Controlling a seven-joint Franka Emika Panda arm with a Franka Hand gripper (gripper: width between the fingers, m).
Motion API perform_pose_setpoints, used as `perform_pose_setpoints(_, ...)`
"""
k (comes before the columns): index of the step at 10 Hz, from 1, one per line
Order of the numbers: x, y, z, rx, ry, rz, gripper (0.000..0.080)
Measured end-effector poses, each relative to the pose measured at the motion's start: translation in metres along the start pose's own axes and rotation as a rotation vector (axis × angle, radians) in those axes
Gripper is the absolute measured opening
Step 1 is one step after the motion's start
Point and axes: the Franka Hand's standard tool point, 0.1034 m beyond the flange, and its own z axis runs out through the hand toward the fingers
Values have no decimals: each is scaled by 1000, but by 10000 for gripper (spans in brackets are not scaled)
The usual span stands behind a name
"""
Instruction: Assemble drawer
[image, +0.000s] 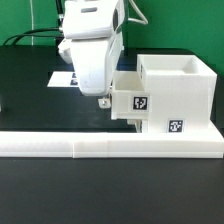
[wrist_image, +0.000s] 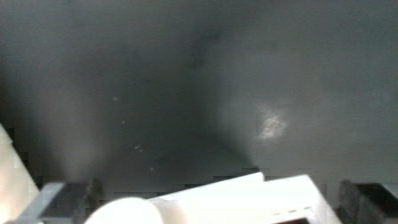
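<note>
The large white casing (image: 178, 92) stands at the exterior view's right, against the long low wall, with a tag low on its front. A smaller white box (image: 133, 100) with a tag sticks out of the casing's side toward the exterior view's left. My gripper (image: 103, 99) hangs low right at that box's outer end. In the wrist view my gripper (wrist_image: 214, 204) is open. Its dark fingers (wrist_image: 64, 204) stand wide on either side of the box (wrist_image: 267, 200) and its round knob (wrist_image: 128, 210), with gaps. No second small box shows on its own.
The long low white L-shaped wall (image: 100, 146) runs across the front. The marker board (image: 60, 77) lies flat on the black table (image: 30, 100) behind my arm. Cables hang at the back.
</note>
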Motion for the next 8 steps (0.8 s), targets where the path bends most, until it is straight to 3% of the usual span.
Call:
perform_pose_setpoints(2,-5,0,1,1,1,-88,653)
perform_pose_setpoints(3,-16,0,5,8,8,-204,653)
perform_pose_setpoints(4,-12,-2,8,30,3,-218,653)
perform_pose_setpoints(5,6,-6,10,42,-8,-247,653)
perform_pose_setpoints(6,14,-7,11,42,-12,-216,653)
perform_pose_setpoints(7,25,-9,12,34,-14,-174,653)
perform_pose_setpoints(8,33,-7,11,-2,-12,-131,653)
